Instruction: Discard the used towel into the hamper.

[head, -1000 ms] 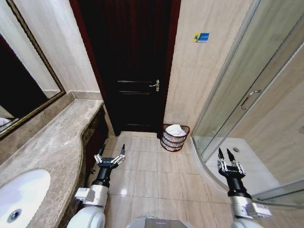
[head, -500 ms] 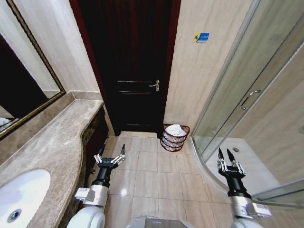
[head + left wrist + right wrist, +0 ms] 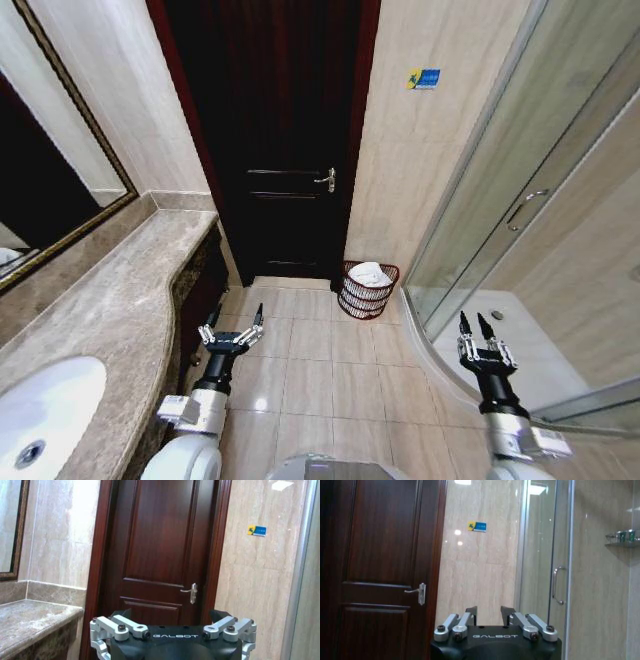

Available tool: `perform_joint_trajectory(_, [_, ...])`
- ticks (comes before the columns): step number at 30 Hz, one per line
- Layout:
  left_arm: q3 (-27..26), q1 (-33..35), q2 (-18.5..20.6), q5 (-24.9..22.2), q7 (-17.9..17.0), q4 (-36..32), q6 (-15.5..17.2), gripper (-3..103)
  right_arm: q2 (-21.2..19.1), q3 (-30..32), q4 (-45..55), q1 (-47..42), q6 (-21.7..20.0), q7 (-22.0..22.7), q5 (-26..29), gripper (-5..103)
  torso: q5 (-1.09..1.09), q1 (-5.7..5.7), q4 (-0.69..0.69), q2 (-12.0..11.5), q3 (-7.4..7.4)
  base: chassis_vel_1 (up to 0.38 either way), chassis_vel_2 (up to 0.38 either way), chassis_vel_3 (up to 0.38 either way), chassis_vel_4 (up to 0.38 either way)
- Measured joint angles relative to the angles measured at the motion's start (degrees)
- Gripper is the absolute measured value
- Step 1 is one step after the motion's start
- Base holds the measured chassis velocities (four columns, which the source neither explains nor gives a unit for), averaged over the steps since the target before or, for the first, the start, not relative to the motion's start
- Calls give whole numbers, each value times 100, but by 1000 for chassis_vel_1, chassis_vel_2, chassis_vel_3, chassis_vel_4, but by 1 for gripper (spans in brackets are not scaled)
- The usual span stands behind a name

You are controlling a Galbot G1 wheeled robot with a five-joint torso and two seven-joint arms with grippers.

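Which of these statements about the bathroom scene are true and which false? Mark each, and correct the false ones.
1. The hamper stands on the floor by the dark door. True.
2. The hamper is empty. False: a white towel lies in it.
3. The left gripper holds the towel. False: it is open and empty.
4. The right gripper is near the shower enclosure. True.
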Motion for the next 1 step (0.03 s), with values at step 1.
perform_joint_trajectory(1, [0,0,0,0,0,0,0,100,0,0,0,0,0,0,0,33,0,0,0,0,0,0,0,0,0])
